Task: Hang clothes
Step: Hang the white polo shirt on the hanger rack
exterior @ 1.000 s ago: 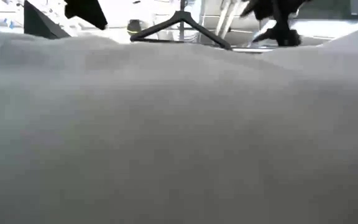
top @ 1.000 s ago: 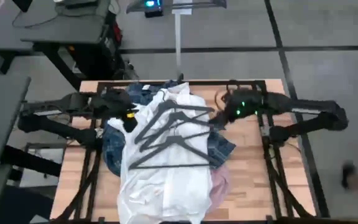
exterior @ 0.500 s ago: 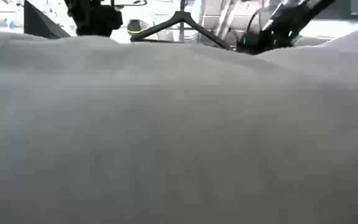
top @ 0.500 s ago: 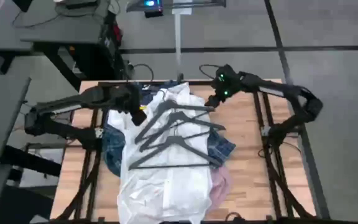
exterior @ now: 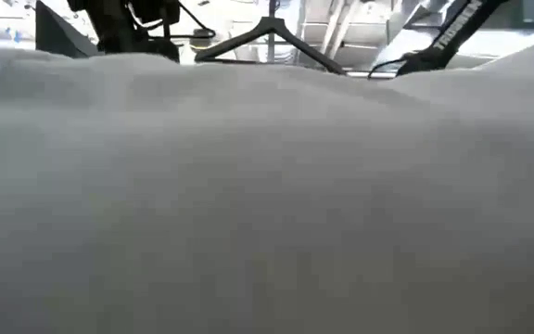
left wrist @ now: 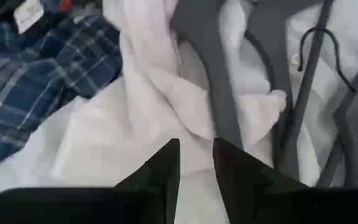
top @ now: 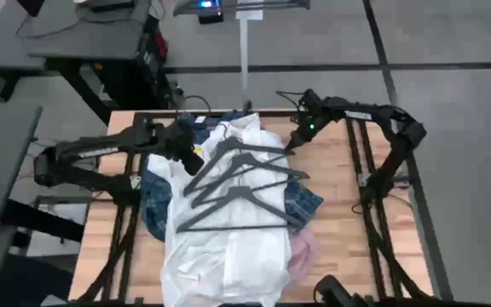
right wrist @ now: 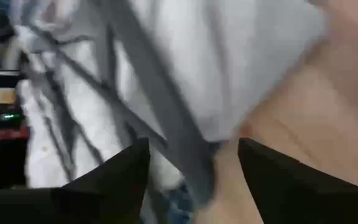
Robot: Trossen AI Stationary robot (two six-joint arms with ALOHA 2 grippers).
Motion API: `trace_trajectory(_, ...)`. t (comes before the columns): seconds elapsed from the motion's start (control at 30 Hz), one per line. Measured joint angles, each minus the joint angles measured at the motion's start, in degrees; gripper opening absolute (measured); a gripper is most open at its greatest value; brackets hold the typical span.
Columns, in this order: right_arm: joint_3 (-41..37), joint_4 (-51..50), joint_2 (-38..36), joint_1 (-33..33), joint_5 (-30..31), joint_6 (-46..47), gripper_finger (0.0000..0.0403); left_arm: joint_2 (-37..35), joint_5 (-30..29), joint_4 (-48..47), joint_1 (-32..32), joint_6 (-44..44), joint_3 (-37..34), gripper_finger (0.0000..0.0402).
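A pile of shirts lies mid-table: a white shirt [top: 228,247] on top, a blue plaid shirt [top: 156,205] under its left side, and a pink shirt [top: 303,251] showing at the near right. Three dark hangers [top: 237,192] lie on the white shirt. My left gripper [top: 193,158] is over the white shirt's left edge [left wrist: 135,124], fingers a narrow gap apart. My right gripper [top: 291,145] is open at the right end of the farthest hanger [right wrist: 185,155], one finger on each side of the bar. White cloth [exterior: 267,204] fills the low view.
A pale upright pole [top: 244,60] stands just past the table's far edge. Bare wood [top: 348,222] shows to the right of the pile and in a strip at the left [top: 101,230]. Dark desks [top: 83,43] stand beyond the far left corner.
Both arms have come down to the pile. My left gripper has gone a little right to the white shirt's left edge. My right gripper has gone toward the far edge and down to the farthest hanger's right end.
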Motion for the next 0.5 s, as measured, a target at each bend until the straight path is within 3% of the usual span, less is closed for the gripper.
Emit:
trace_trajectory(0.13, 0.0, 0.3, 0.5, 2.1, -8.2, 0.1, 0.0230, 0.0, 0.0, 1.2, 0.6, 2.2, 0.0, 0.0082)
trace_trajectory(0.33, 0.0, 4.5, 0.4, 5.2, -12.9, 3.0, 0.0228, 0.0, 0.0, 1.2, 2.3, 3.6, 0.0, 0.0082)
trace_trajectory(0.4, 0.0, 4.3, 0.4, 6.0, -13.1, 3.1, 0.0223, 0.0, 0.0, 1.2, 2.8, 3.7, 0.0, 0.0082)
trace_trajectory(0.5, 0.0, 4.4, 0.4, 7.3, -7.6, 3.0, 0.0215, 0.0, -0.1, 1.2, 3.1, 5.2, 0.0, 0.0082)
